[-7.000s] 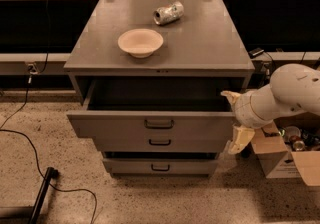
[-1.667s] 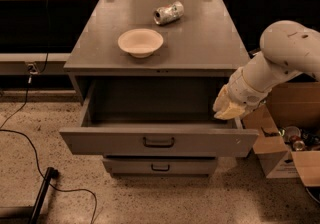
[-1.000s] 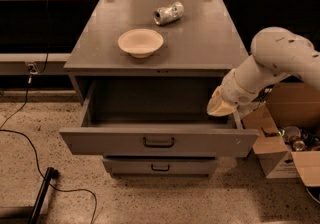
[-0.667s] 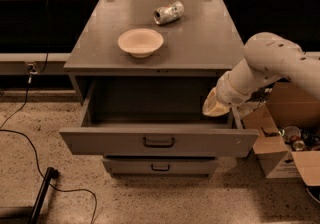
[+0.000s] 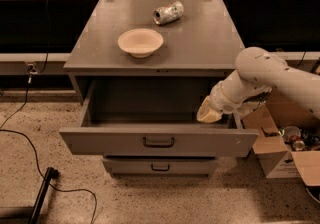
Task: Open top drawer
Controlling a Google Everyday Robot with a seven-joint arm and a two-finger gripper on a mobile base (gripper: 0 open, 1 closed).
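speckled floor (image 5: 260, 200), grey cabinet (image 5: 200, 48), top drawer (image 5: 100, 140) pulled out — my gripper (image 5: 209, 114) hangs inside its right end, handle (image 5: 158, 142) down-left of it on the crosswise front — grip i can't tell.

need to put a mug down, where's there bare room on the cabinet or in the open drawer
Cabinet top: bare right of the bowl and can. Top drawer: left and middle look bare; the gripper crowds its right side.
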